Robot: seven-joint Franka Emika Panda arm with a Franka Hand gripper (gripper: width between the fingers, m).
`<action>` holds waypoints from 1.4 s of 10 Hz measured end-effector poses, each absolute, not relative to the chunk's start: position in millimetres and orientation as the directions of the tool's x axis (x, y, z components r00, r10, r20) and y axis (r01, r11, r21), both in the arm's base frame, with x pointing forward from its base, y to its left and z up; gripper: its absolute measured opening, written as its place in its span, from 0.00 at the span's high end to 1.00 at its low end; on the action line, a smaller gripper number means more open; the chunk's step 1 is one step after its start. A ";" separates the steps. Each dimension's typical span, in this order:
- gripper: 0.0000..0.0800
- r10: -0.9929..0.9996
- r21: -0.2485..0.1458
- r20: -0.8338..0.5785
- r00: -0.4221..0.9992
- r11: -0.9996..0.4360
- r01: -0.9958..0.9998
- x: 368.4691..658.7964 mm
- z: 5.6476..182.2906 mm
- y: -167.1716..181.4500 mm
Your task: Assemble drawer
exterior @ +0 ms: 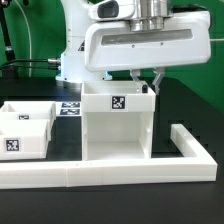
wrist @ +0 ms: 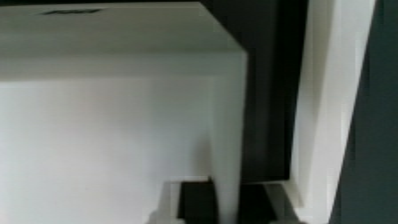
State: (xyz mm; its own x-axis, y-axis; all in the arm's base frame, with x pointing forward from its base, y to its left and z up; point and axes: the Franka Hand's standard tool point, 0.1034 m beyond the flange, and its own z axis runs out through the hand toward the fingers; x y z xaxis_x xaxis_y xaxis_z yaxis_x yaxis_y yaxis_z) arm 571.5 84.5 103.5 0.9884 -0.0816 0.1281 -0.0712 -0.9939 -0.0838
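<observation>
Housing just below pincer, ext. view

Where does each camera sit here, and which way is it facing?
Exterior view: off the arm, low, facing over the border wall at the housing and trays; the arm and gripper show above the housing.
Wrist view: on the wrist, looking along the gripper at a white housing wall close up; only fingertips show.
Shared: housing and gripper.

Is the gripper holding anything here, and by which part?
Yes. The fingers sit at the top edge of the tall white plastic housing, on the exterior view's right, closed on its wall.
</observation>
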 end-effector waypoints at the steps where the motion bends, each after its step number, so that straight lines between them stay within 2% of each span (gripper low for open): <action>1: 0.95 -0.101 -0.089 0.137 0.985 -0.992 -0.089 576.1 104.1 88.3; 3: 0.95 -0.106 -0.091 0.138 0.985 -0.991 -0.094 575.9 105.6 87.8; 6: 0.95 -0.327 -0.139 0.121 0.937 -0.940 -0.310 577.3 107.7 93.5; 8: 0.94 -0.523 -0.181 0.107 0.846 -0.847 -0.500 578.8 105.9 103.3; 10: 0.94 -0.624 -0.206 0.098 0.775 -0.775 -0.597 592.2 104.4 99.9; 11: 0.94 -0.620 -0.206 0.105 0.777 -0.778 -0.593 596.9 104.4 97.6; 14: 0.94 -0.725 -0.239 0.069 0.685 -0.678 -0.695 598.6 107.9 101.9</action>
State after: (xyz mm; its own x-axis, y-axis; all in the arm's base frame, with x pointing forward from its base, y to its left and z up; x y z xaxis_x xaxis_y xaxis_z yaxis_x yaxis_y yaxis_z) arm 598.6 101.9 107.9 0.6848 -0.7255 0.0688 -0.6946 -0.6784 -0.2393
